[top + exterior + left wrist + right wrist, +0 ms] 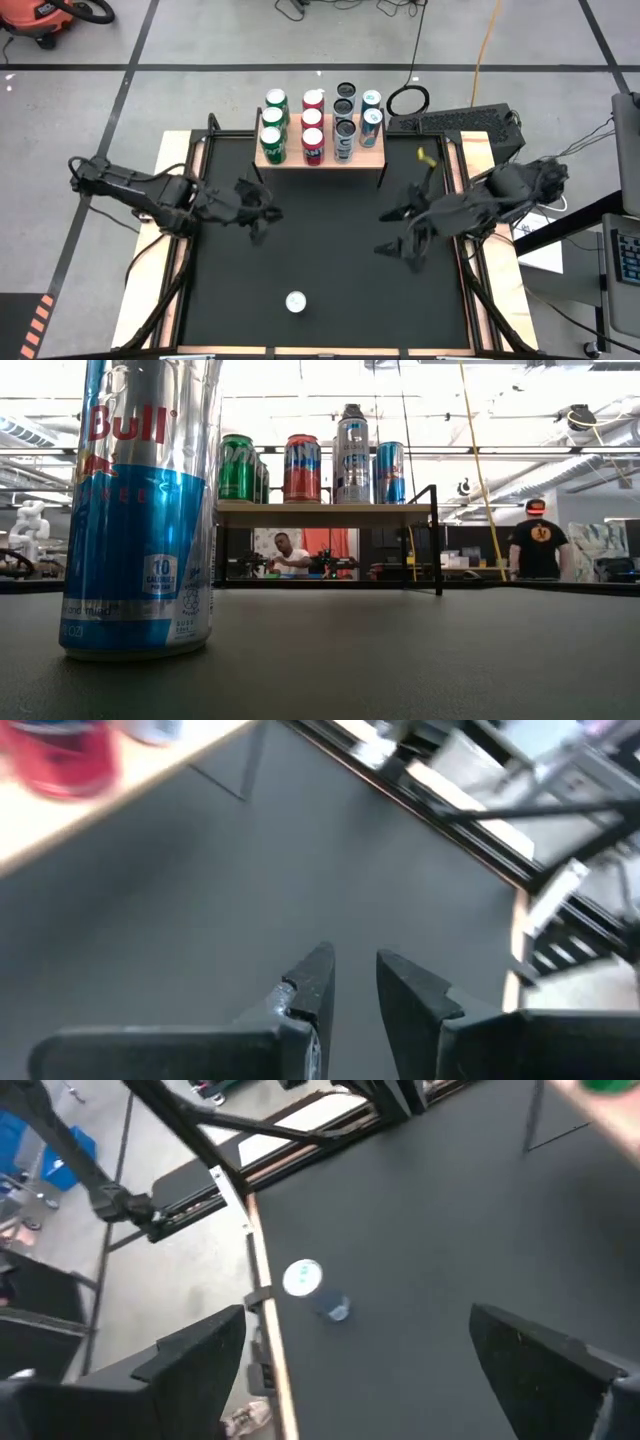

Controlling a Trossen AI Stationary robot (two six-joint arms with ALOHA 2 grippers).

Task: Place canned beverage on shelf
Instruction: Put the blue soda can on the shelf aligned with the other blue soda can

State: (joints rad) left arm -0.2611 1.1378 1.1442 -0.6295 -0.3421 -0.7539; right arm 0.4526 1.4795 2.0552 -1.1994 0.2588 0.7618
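A silver and blue canned beverage (295,301) stands upright on its base on the black table, near the front edge; it fills the left of the low view (140,510) and shows in the right wrist view (304,1278). The shelf (372,157) stands at the table's far edge and carries several upright cans (302,468). My left gripper (264,213) hovers left of centre, its fingers (318,982) a narrow gap apart, empty. My right gripper (396,232) hovers right of centre, wide open and empty (355,1350). Both are far from the can.
The shelf's thin black legs (436,540) stand on the table's far part. Its wood board and a red can (60,760) show in the left wrist view. Bare black table (330,260) lies between the grippers and the can. People stand in the room behind (538,540).
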